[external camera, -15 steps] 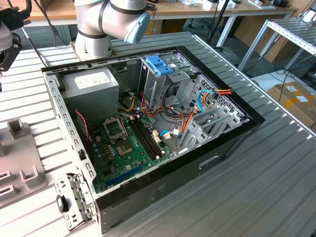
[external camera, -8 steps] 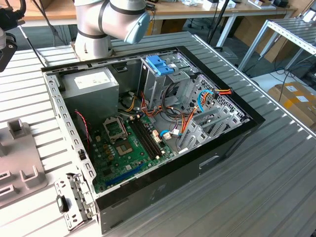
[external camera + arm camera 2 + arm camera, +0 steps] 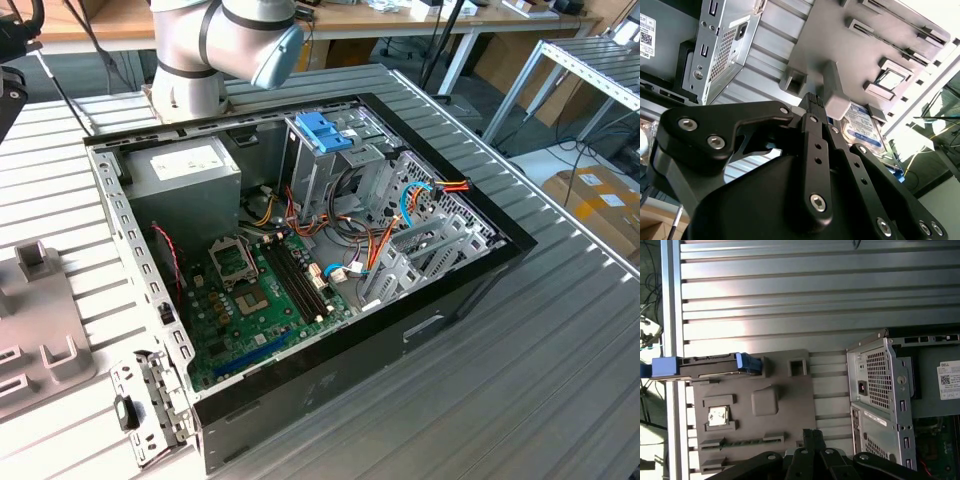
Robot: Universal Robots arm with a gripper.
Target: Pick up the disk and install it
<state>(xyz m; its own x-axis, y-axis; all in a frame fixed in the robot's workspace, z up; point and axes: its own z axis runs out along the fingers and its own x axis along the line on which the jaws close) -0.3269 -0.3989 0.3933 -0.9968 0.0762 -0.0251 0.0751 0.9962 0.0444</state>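
Black gripper (image 3: pixel 813 436): jaws pressed together, holding nothing, over grey plastic fixture tray (image 3: pixel 790 405).
Disk (image 3: pixel 705 367): flat dark drive with blue rails, edge-on at the tray's rim, apart from gripper.
Hidden: second wrist view, gripper linkage covers part of disk.

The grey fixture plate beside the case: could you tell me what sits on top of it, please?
The disk stands on edge along one side of the fixture plate; a square chip sits in a pocket. The gripper hides part of the plate.
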